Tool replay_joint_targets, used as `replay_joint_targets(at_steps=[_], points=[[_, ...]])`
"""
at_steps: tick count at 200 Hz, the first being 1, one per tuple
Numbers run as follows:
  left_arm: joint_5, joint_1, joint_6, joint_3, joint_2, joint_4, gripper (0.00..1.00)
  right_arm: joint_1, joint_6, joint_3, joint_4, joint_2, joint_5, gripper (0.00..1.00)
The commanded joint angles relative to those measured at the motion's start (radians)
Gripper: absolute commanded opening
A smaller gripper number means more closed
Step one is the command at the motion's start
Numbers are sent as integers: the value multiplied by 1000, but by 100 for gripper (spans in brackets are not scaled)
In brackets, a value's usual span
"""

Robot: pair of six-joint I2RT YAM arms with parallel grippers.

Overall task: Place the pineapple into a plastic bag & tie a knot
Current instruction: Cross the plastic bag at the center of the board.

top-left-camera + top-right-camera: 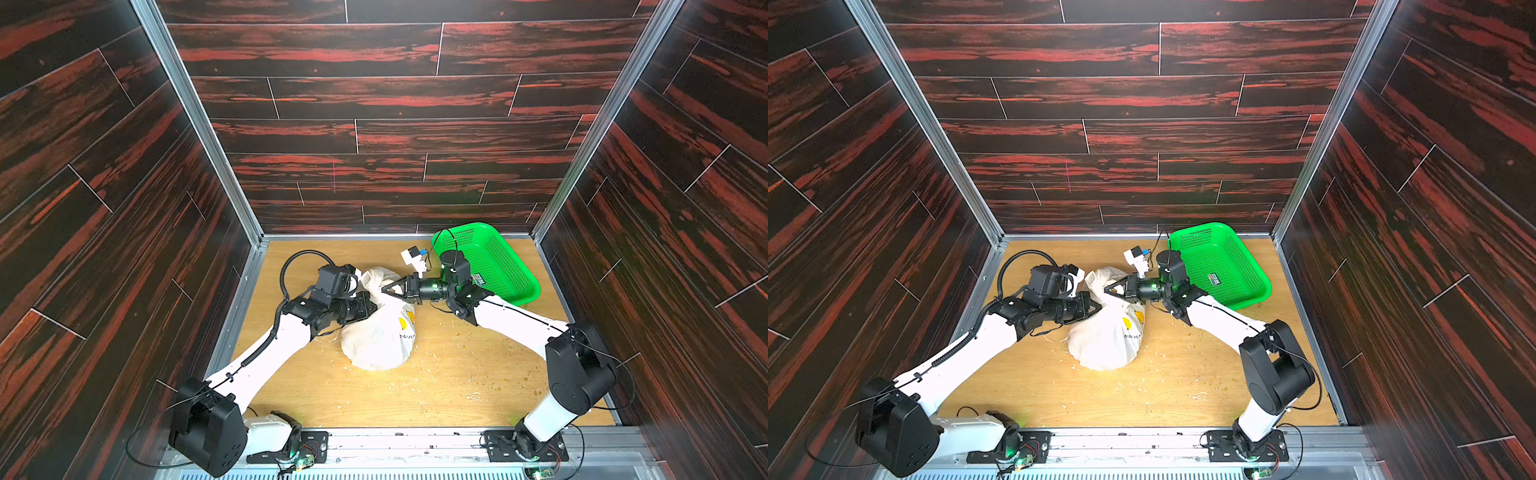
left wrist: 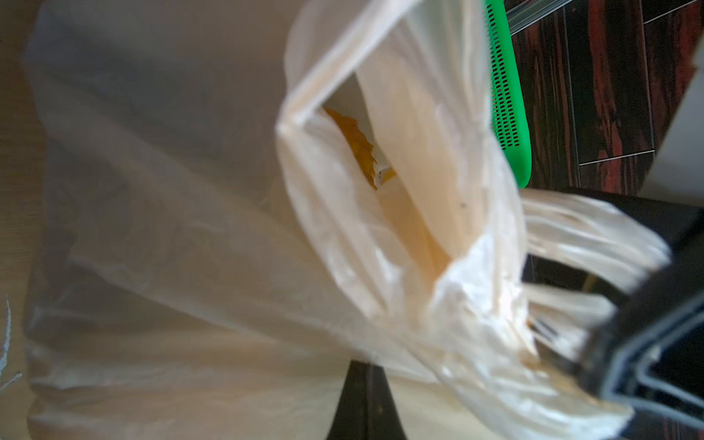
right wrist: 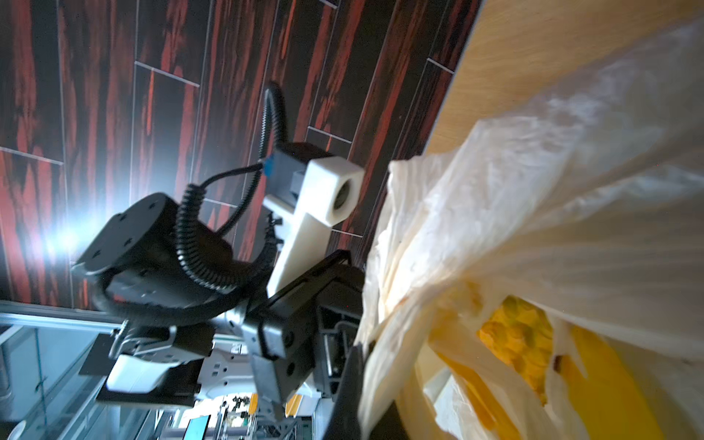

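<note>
While left end effector [image 1: 371, 304] and right end effector [image 1: 385, 291] are both clamped on the plastic bag [image 1: 380, 340], it sits mid-worktop [image 1: 457, 374] w/ pineapple [image 3: 514, 335] inside and mouth gaping. Risk imo: an uneven pull slips or tears the thin film, so no knot.

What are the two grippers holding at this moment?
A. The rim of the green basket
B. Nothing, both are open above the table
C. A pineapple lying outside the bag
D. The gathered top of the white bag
D: in a top view the left gripper and the right gripper are both shut on the bunched top of the white bag, away from the green basket.
</note>
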Motion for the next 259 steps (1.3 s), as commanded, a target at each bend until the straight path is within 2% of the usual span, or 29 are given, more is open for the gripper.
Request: replay_joint_targets(at_steps=[1, 29, 41, 60, 80, 109, 133, 164, 200, 222, 240, 259], points=[[-29, 3, 1, -18, -58, 29, 2, -3, 2, -2, 72, 12, -41, 0], [-84, 7, 50, -21, -144, 35, 2, -6, -38, 16, -26, 19, 1, 0], [-160, 9, 54, -18, -188, 56, 4, -6, -65, 21, -82, 17, 28, 0], [-194, 29, 56, 27, -195, 61, 9, -7, -109, 40, -186, 17, 76, 0], [-169, 42, 31, 83, -140, 39, 21, -6, -159, 67, -305, 12, 134, 0], [-147, 45, -17, 116, -77, 43, 31, -6, -243, 138, -491, 0, 216, 24], [-64, 44, -33, 128, -24, 60, 33, -6, -310, 208, -666, -18, 278, 41], [16, 45, -17, 157, 25, 25, 32, -8, -386, 301, -860, -61, 369, 52], [27, 44, 27, 160, 35, -13, 28, -10, -444, 400, -1015, -55, 418, 53], [16, 45, 93, 183, 47, -98, 19, -9, -492, 461, -1073, -28, 469, 47], [3, 45, 113, 188, 38, -109, 17, -4, -529, 510, -1106, 14, 469, 40], [5, 45, 102, 193, 27, -82, 18, 15, -556, 551, -1145, 66, 454, 37]])
